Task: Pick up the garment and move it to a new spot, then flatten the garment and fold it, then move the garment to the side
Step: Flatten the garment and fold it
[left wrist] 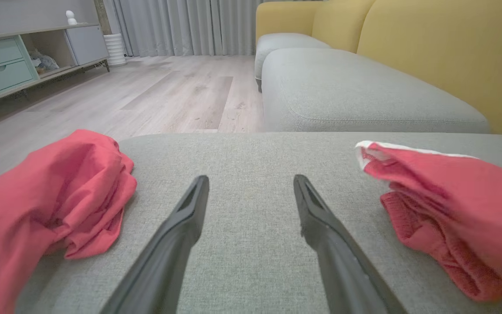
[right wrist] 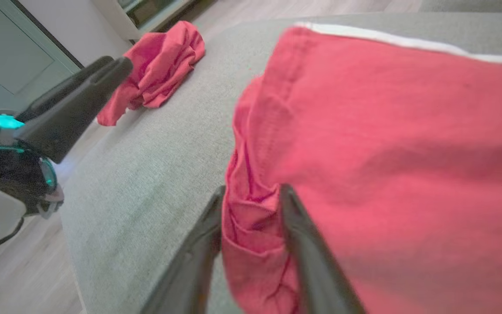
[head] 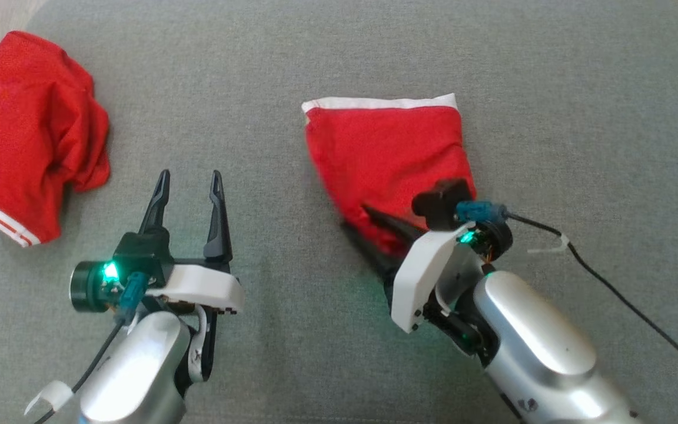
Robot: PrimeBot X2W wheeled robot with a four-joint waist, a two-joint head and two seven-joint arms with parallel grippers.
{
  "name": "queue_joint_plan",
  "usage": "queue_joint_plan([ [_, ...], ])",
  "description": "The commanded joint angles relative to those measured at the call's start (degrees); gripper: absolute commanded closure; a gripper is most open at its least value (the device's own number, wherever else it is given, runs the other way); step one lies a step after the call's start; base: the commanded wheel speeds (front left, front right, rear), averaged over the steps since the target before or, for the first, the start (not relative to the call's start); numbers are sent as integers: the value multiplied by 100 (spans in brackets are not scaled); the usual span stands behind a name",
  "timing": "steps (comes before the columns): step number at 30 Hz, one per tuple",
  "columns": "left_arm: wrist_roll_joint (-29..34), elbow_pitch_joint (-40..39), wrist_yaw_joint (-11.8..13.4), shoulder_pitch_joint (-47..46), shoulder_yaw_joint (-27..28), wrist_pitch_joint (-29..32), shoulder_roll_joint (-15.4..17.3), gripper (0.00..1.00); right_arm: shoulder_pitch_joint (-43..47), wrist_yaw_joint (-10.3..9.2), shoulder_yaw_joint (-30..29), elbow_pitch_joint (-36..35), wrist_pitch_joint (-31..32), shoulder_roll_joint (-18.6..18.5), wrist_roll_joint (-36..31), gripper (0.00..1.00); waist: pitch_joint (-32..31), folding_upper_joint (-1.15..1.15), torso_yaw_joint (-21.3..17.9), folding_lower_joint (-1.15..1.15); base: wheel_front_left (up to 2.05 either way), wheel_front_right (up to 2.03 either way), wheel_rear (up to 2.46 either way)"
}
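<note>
Garment [head: 383, 153]: red, white-hemmed, folded, centre toward 1 o'clock on grey sofa seat [head: 492, 70]. Right gripper [right wrist: 251, 192] at its 6 o'clock edge, fingers bracketing a bunched fold; clamped or slack, cannot tell. Left gripper [head: 190, 176], 7 o'clock, spread, empty. Second red garment [head: 27, 135], crumpled, 10 o'clock. Left wrist view adds wood floor [left wrist: 181, 87], yellow backrest [left wrist: 442, 56].

I see a big grey sofa cushion [head: 339, 53] with a rough weave. Two red clothes lie on it, well apart. A crumpled red garment [head: 27, 129] with white stripes sits near the left edge. A folded red garment [head: 383, 153] with a white band along its far edge lies near the middle.
</note>
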Motion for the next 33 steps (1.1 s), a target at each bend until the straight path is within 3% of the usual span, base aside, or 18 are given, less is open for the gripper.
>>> queue_joint_plan([
  [1,-48,-105,8,-163,179,-82,92,0,-95,-4,120,-214,-311,143,81,0,22,0,0,0,0,0,0],
  [5,-59,-59,4,-170,192,-110,96,0,-154,-4,216,-471,-894,87,140,0,35,0,-27,0,0,0,0],
  [9,-44,-22,29,-167,206,-154,110,0,-231,-4,31,-1001,-1593,-325,195,0,-3,0,-97,0,0,0,0],
  [13,46,-28,127,-134,227,-200,203,0,-39,-4,-1062,-1284,-1827,-795,-87,0,-105,0,-195,0,0,0,0],
  [18,95,-62,238,-12,276,-231,334,0,652,-4,-2570,-1647,-1650,-1063,-505,0,-259,0,-292,0,0,0,0],
  [23,174,-199,375,176,289,-198,544,0,1432,-4,-3442,-2211,-1362,-918,-879,0,-458,0,-390,0,0,0,0],
  [33,25,-710,685,1059,393,110,999,0,2505,-4,-3543,-3035,-849,-278,-1261,0,-1085,0,-680,0,0,0,0],
])
